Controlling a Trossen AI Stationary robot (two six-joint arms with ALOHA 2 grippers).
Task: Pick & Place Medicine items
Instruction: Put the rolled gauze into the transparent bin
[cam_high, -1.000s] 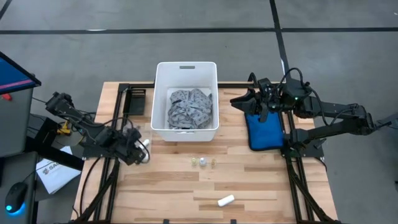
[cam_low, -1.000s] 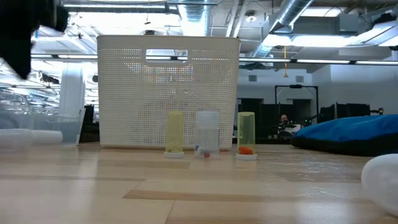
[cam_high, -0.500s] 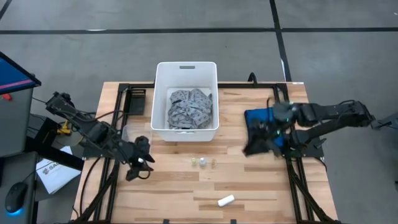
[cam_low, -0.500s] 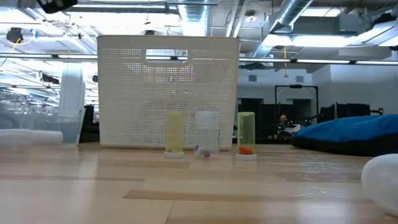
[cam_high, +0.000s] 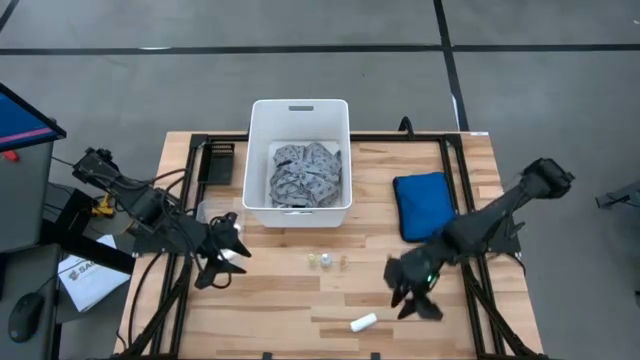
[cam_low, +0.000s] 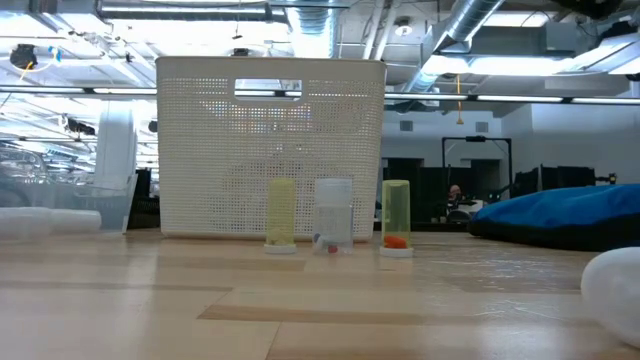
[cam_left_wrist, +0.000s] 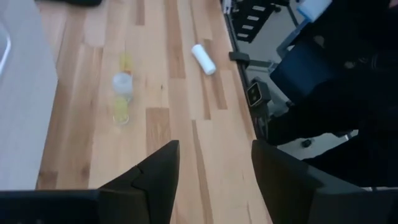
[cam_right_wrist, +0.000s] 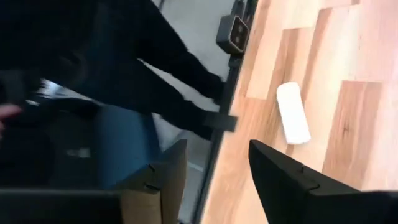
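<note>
Three small vials, two yellowish and one clear (cam_high: 326, 261) (cam_low: 333, 214) (cam_left_wrist: 122, 83), stand upright on the table in front of the white bin (cam_high: 300, 110). One white tube (cam_high: 363, 322) (cam_right_wrist: 293, 121) (cam_left_wrist: 203, 59) lies on its side near the table's near edge; other white tubes lie in the clear plastic container at the left. My left gripper (cam_high: 225, 262) (cam_left_wrist: 214, 168) hangs open, left of the vials. My right gripper (cam_high: 410, 295) (cam_right_wrist: 217, 168) hangs open, just right of and beyond the white tube. Neither touches anything.
The bin (cam_low: 270, 150) holds a grey patterned cloth (cam_high: 306, 172). A blue padded pouch (cam_high: 422, 205) (cam_low: 560, 215) lies right of the bin. A clear plastic item (cam_high: 205, 212) sits by the bin's left side. Bare wood lies between the vials and the tube.
My right arm has swung from above the blue pouch toward the table's near edge and now hangs beside the white tube. My left gripper has risen out of the low view and shifted a little toward the near edge. The vials and the tube have stayed put.
</note>
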